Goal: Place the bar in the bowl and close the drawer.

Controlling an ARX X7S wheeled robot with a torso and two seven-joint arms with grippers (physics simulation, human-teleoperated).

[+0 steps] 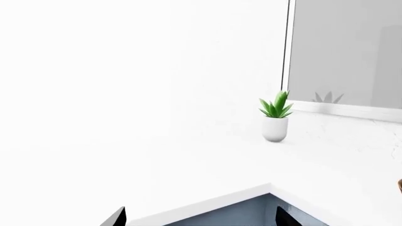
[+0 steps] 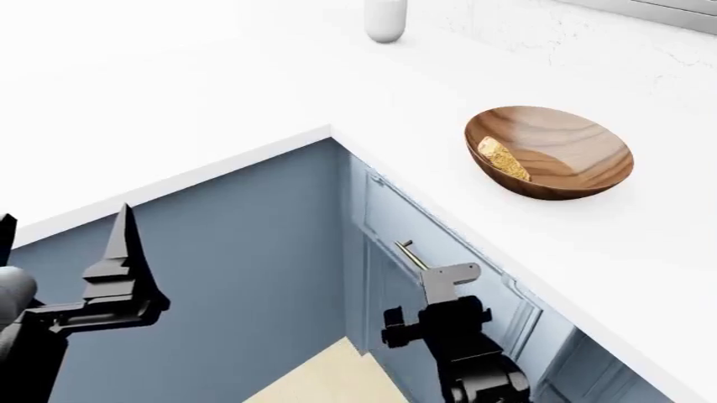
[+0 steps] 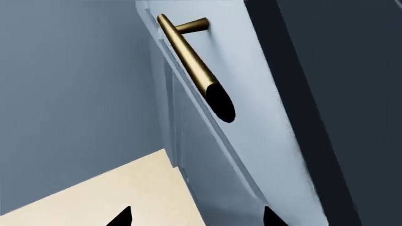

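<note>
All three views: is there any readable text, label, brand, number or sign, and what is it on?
None. No readable text shows in any view.
The bowl and the bar in it carry no print.
The drawer front and its brass handle are plain.
The potted plant, the counter and the window show no label or sign.
Neither the left gripper nor the right gripper bears a marking.

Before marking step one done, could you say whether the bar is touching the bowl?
Touching: head view shows the bar resting on the bowl's inner wall.
</note>
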